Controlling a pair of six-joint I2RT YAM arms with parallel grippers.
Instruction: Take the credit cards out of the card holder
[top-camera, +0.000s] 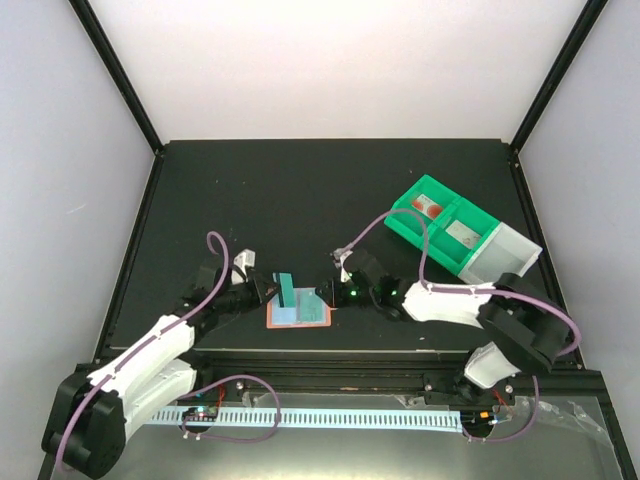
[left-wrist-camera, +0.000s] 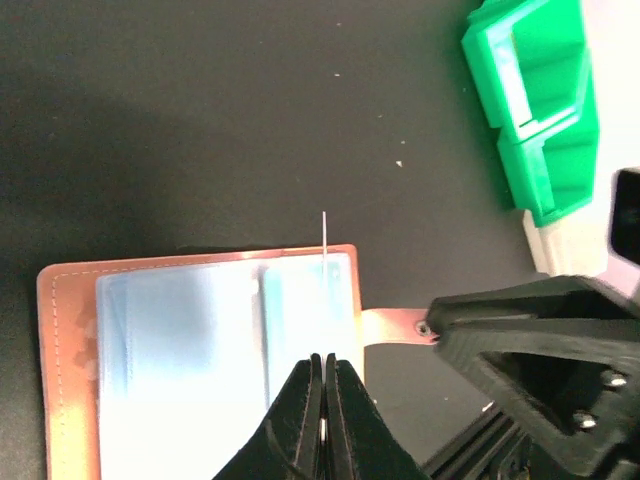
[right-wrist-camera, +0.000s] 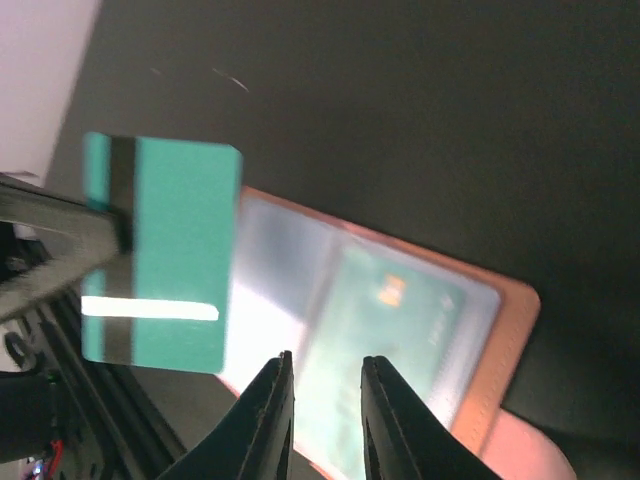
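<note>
Even overhead light leaves the white walls (top-camera: 330, 60) nearly overexposed and the black surface (top-camera: 300, 190) dark and matte. Glare washes out the clear sleeves of the card holder (left-wrist-camera: 65, 340) in the left wrist view — the right wrist view is soft, its teal credit card (right-wrist-camera: 170, 240) blurred.

nothing is reading legibly from here: the teal card (right-wrist-camera: 170, 250) is showing only a dark stripe and a blank white strip, and the card holder (right-wrist-camera: 512, 325) is bearing no readable print.
</note>
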